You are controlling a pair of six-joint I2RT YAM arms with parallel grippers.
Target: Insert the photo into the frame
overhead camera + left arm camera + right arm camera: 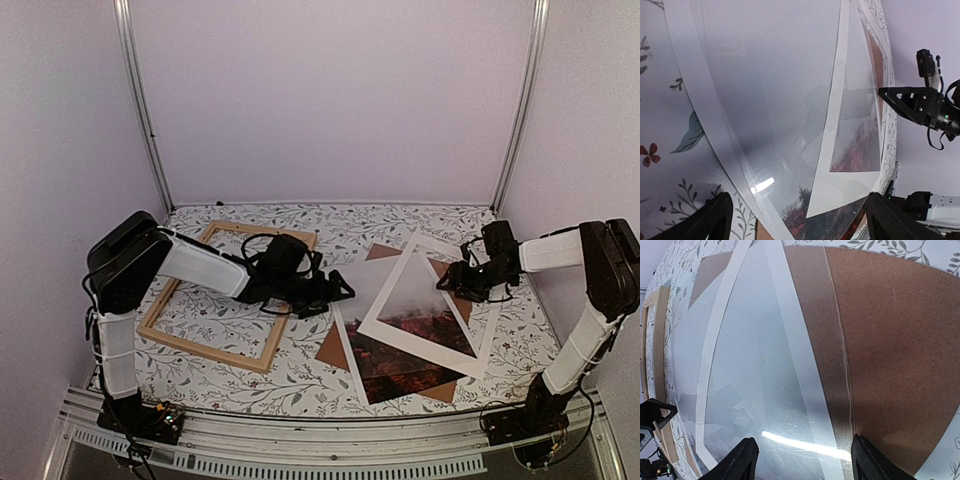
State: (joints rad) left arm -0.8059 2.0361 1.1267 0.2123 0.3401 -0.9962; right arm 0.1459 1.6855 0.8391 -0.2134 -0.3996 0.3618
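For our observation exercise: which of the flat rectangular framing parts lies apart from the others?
The light natural-wood rectangular frame, alone at left; the white cardboard mat, red-and-grey photo print and brown backing board overlap at right.

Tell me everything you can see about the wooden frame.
The frame is a rectangle of thin, pale natural-wood strips, lying flat on the floral table cover at left. Its opening is empty, the pattern showing through. The left arm reaches across its far right corner; the photo lies apart, to its right.

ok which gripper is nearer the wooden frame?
Left. The left gripper hovers just off the frame's right side; the right gripper is farther right, over the white mat.
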